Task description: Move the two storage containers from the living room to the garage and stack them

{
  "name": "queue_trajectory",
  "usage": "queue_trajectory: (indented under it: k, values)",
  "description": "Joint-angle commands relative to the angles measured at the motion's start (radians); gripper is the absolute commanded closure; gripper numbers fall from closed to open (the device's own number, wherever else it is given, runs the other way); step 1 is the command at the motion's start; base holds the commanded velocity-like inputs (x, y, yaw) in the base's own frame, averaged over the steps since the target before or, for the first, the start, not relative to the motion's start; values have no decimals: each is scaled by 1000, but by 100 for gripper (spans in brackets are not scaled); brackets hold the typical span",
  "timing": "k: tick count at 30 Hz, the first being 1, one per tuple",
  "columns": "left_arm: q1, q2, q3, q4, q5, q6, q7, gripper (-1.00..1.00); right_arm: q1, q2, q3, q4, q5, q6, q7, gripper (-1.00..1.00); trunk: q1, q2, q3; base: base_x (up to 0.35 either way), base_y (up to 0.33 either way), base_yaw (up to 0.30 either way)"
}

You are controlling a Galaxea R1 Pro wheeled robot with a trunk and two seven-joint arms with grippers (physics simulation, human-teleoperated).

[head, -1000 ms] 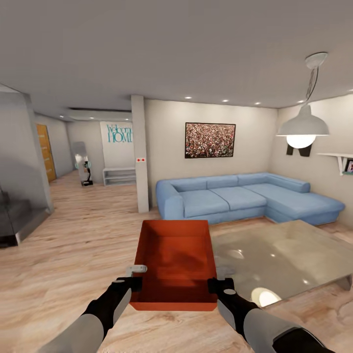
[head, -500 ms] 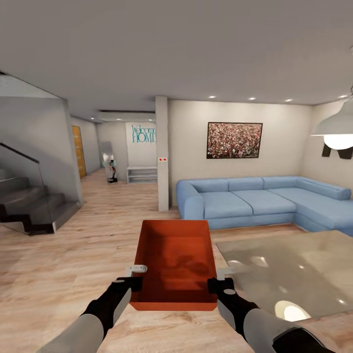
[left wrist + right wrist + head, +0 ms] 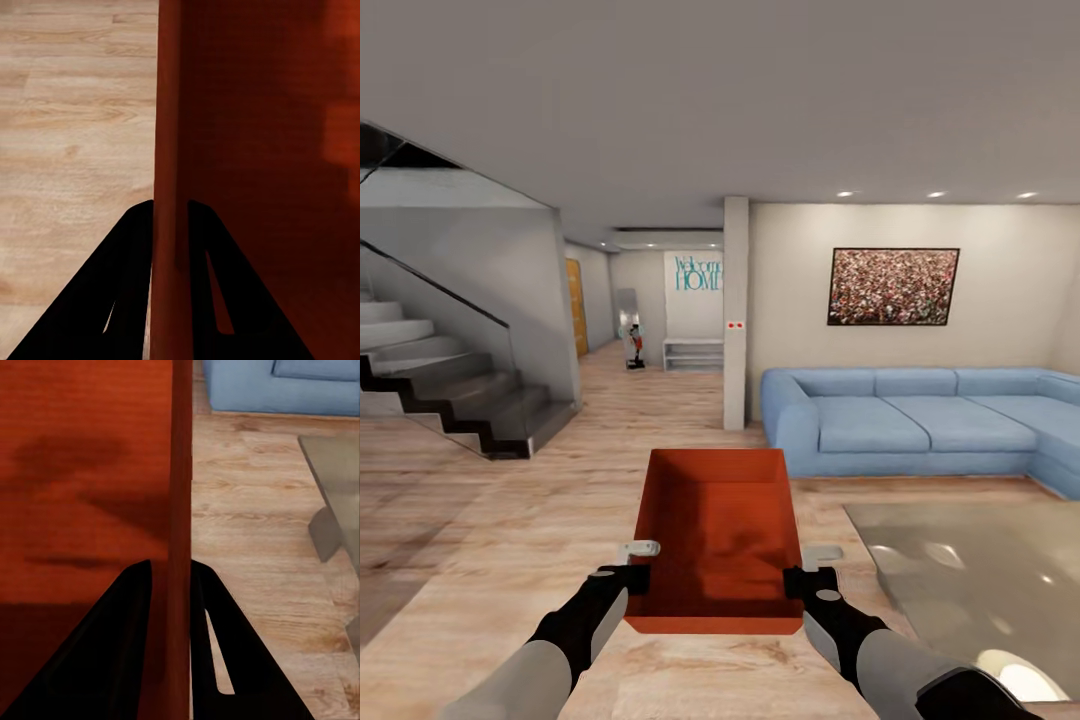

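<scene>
My left gripper [image 3: 628, 572] and right gripper [image 3: 810, 572] each pinch a side wall of the orange-red storage container [image 3: 717, 530] between them. Far ahead, a wall sign [image 3: 698, 272] reads "Welcome HOME".

The light wood plank floor [image 3: 510, 520] carries a blue sofa [image 3: 920, 420]. In front of the sofa a glass-topped table [image 3: 970, 570] stands on the planks. Left of the sofa a white pillar [image 3: 736, 310] rises, and a staircase [image 3: 450, 390] beyond it.
</scene>
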Motion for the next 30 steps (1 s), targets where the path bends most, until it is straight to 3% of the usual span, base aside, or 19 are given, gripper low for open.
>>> queue_trajectory:
  k: [1,30]
  values:
    - [-1,0,26,-10,-20,8,11,100,1,0,-1,1,-15,-1,4,100,0,0,0,0,0,300]
    - [-1,2,27,-10,-20,8,10,100,1,0,-1,1,-15,-1,4,100,0,0,0,10,0,300]
